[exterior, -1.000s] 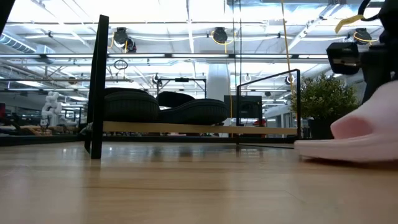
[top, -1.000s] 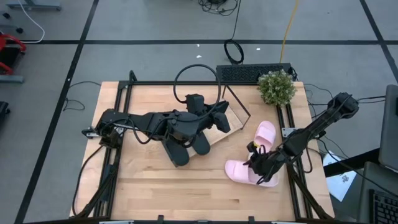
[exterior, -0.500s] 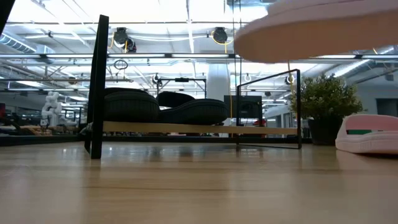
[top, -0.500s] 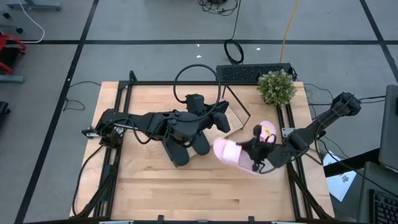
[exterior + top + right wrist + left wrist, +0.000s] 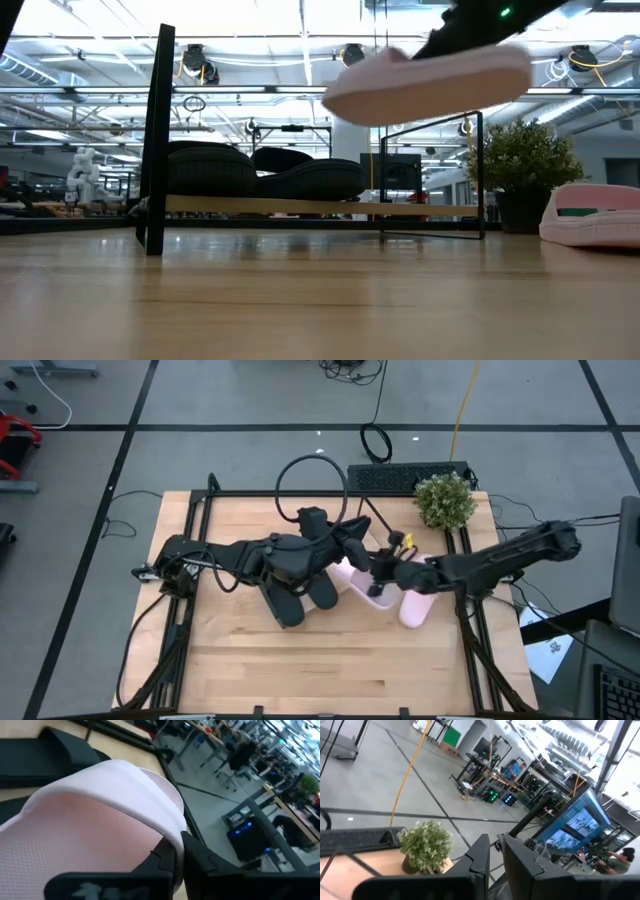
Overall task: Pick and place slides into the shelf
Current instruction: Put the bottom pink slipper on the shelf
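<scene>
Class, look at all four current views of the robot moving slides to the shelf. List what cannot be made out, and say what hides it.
- Shelf board, high view: mostly covered by both arms.
- Black slides on the shelf, high view: merge with the dark left arm.
- Left gripper: whether it holds anything; the wrist view shows only its jaws nearly together.
- Carried pink slide, low view: motion-blurred, the right gripper's grip cut off at the top.
- Second pink slide: cropped by the low view's edge.

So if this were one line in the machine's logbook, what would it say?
right gripper: shut on pink slide, lifted near shelf | left gripper: high above shelf | black slides: on shelf | second pink slide: on table
</scene>
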Robot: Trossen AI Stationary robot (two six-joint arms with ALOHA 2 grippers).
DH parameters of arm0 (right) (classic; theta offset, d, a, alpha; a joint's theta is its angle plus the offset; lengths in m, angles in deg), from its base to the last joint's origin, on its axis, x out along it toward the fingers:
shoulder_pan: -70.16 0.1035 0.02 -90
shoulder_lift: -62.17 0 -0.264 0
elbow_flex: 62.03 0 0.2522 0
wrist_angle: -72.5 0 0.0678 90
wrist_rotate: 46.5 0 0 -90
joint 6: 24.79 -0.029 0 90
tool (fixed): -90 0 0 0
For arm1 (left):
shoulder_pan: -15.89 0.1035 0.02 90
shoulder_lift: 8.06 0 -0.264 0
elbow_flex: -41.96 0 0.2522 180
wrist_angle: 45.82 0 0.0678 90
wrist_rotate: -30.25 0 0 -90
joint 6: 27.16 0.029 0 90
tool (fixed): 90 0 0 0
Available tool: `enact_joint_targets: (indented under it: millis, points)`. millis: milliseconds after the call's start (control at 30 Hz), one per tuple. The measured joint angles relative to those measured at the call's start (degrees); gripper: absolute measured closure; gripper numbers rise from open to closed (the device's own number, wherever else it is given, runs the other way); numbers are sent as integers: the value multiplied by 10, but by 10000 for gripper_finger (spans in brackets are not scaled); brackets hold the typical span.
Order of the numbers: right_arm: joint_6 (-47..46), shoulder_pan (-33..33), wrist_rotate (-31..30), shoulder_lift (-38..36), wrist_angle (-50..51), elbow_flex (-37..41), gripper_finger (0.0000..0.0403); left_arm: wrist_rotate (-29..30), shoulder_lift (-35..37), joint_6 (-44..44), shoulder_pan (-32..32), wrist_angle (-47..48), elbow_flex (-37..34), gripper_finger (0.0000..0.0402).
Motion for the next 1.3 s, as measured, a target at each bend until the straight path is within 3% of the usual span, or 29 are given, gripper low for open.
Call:
enact_joint_targets:
  millis: [367,667,1300]
  points:
    - [48,-88,-2,140,-145,0,394,-59,0,37,0,-23,0,355]
    - [43,-128,1,202,-203,0,393,-64,0,66,0,-27,0,355]
    - [35,-144,13,295,-214,-54,392,-65,0,82,0,-36,0,355]
